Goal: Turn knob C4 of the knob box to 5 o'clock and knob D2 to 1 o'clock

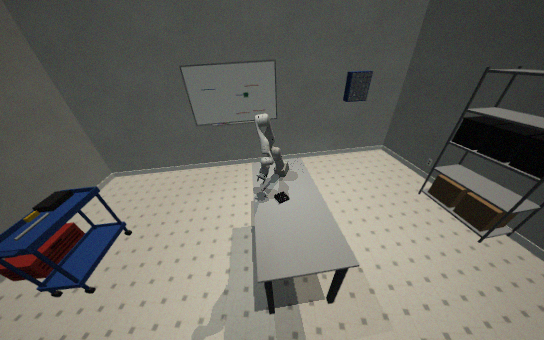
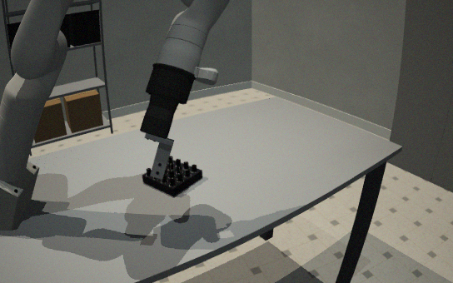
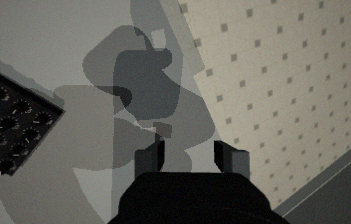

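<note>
blue cart (image 1: 86,250), black knob box (image 1: 282,198) (image 2: 175,192) (image 3: 51,120), dot-patterned floor (image 1: 180,235) (image 2: 425,220) (image 3: 276,65)
</note>
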`<state>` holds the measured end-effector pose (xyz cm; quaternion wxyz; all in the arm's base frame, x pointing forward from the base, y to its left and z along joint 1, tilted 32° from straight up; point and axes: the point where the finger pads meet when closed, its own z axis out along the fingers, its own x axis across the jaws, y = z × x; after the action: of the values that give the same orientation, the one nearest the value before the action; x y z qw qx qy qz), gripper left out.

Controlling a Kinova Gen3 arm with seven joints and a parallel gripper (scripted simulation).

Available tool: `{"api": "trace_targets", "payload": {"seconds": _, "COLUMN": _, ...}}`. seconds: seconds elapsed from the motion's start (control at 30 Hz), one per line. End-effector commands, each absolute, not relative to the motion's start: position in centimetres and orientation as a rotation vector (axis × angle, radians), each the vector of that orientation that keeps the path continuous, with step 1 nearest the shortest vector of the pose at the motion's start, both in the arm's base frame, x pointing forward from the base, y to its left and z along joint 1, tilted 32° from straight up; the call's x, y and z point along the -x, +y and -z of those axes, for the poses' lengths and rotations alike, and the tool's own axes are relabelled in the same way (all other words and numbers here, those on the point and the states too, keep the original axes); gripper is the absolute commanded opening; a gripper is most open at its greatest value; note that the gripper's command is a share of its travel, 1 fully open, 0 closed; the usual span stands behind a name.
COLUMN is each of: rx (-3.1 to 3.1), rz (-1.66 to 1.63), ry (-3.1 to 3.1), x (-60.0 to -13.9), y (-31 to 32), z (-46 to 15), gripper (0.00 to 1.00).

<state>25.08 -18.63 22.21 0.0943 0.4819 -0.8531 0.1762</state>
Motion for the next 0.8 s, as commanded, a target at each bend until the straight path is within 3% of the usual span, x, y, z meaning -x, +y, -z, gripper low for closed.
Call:
{"api": "trace_targets", "payload": {"seconds": 0.0, "rx": -1.433, "rz": -0.529, "ry": -2.529, "x": -25.1, "y": -18.5, "z": -22.3, "gripper": 1.00}}
{"api": "trace_targets", "payload": {"seconds": 0.77, "rx": -1.371, "rz": -0.637, "ry": -2.627, "x": -27.1, "y": -17.4, "z": -22.4, "gripper": 1.00}}
